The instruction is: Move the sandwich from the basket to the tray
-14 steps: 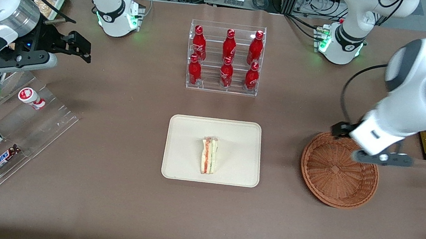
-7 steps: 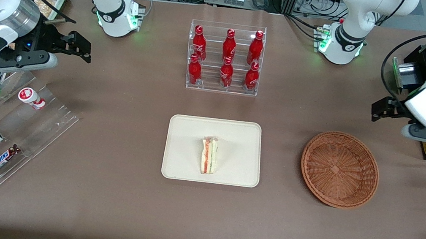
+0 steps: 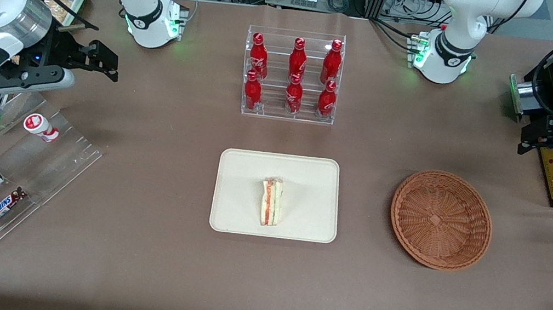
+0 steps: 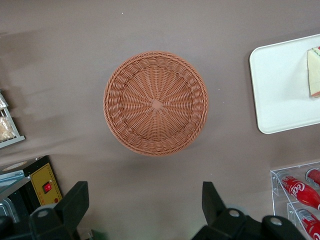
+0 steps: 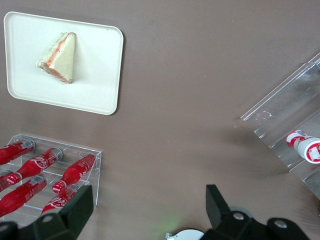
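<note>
sandwich (image 3: pixel 271 202) on tray (image 3: pixel 243 169), gripper (image 4: pixel 145 212) well apart, raised

"SNICKERS" on the chocolate bar (image 3: pixel 0 208); Coca-Cola script on the red bottles (image 3: pixel 294 77).

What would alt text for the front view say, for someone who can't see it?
A sandwich lies on a cream tray at the table's middle, beside an empty wicker basket. The working arm's open claw hangs toward its own end of the table, holding nothing.
</note>
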